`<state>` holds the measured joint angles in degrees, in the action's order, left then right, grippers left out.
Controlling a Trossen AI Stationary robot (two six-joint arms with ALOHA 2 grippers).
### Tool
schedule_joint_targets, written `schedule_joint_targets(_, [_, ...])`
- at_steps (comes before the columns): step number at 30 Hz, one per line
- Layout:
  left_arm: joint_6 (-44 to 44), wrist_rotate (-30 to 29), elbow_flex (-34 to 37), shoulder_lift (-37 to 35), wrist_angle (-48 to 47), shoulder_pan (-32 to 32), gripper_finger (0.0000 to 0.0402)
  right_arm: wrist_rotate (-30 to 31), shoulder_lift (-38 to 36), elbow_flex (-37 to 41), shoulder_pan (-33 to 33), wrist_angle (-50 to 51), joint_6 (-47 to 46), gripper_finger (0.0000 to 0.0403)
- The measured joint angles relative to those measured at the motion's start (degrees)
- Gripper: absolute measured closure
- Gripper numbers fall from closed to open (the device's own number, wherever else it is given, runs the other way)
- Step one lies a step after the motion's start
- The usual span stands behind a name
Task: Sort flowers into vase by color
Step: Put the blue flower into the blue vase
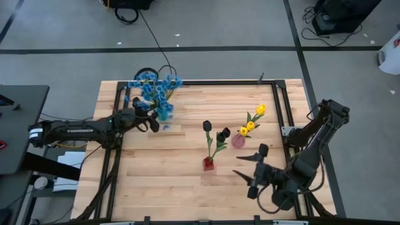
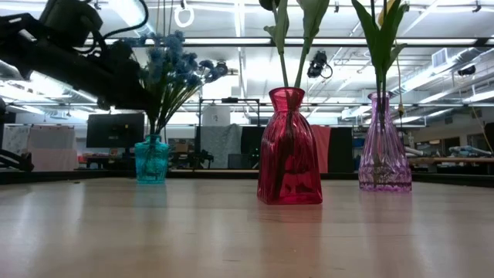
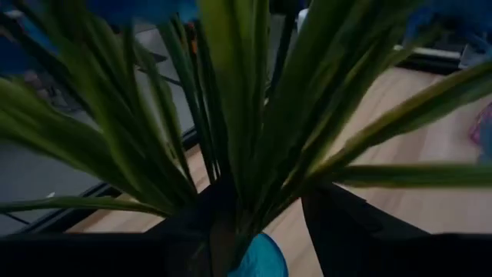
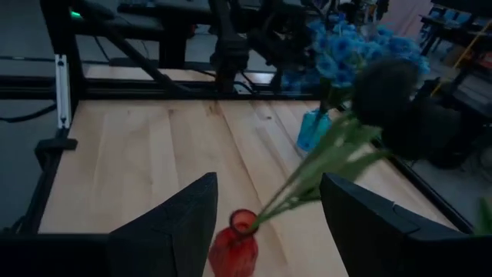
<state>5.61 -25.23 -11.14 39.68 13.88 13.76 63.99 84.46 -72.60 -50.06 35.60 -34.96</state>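
Blue flowers (image 1: 153, 89) stand in a teal vase (image 2: 152, 160) near the table's far left. My left gripper (image 1: 154, 122) is open beside that vase, its fingers on either side of the green stems (image 3: 242, 154), just above the vase mouth (image 3: 260, 260). Three dark tulips (image 1: 215, 130) stand in a red vase (image 1: 208, 164) at mid-table. Yellow tulips (image 1: 253, 120) stand in a pink vase (image 1: 238, 140) to its right. My right gripper (image 1: 249, 167) is open near the right near corner, pointing at the red vase (image 4: 233, 248) and touching nothing. My left gripper comes level from the table's left, with the blue flowers' stems (image 3: 231, 192) between its open fingers. I cannot tell whether a finger (image 3: 196, 223) touches them. The flowers stand upright in the vase.
A black frame (image 1: 219, 82) borders the table top. Bare wood lies in front of the vases toward the near edge (image 1: 162, 194). A cable (image 1: 153, 44) runs over the floor beyond the far edge. The room behind holds desks and monitors (image 2: 116, 130).
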Motion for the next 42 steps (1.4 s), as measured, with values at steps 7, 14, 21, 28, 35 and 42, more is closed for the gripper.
schedule_joint_targets(7, [0.6, 1.9, 0.0, -9.5, -8.3, -1.4, 0.0249, -2.8, -6.0, 4.0, -1.2, 2.4, -3.5, 0.0173])
schedule_joint_targets(14, [0.9, 1.9, 0.0, -20.3, -14.1, -6.1, 0.0249, -6.6, -15.6, 15.6, -1.9, -4.6, -2.6, 0.0173])
schedule_joint_targets(21, [0.6, 1.3, 0.0, -25.1, -14.0, -11.9, 0.0250, -2.4, -30.9, 32.4, -3.9, -20.9, 2.2, 0.0175])
schedule_joint_targets(28, [-3.7, -1.3, 0.0, -30.0, -14.0, -16.5, 0.0250, -6.6, -42.3, 47.2, -3.4, -44.9, 13.6, 0.0175])
schedule_joint_targets(35, [-4.0, -3.4, 0.0, -36.3, -18.6, -18.6, 0.0250, -9.4, -47.6, 53.2, -3.4, -50.4, 19.1, 0.0175])
schedule_joint_targets(42, [-3.6, -3.4, 0.0, -39.7, -22.5, -20.2, 0.0250, -12.2, -53.0, 57.7, -3.4, -52.7, 21.6, 0.0175])
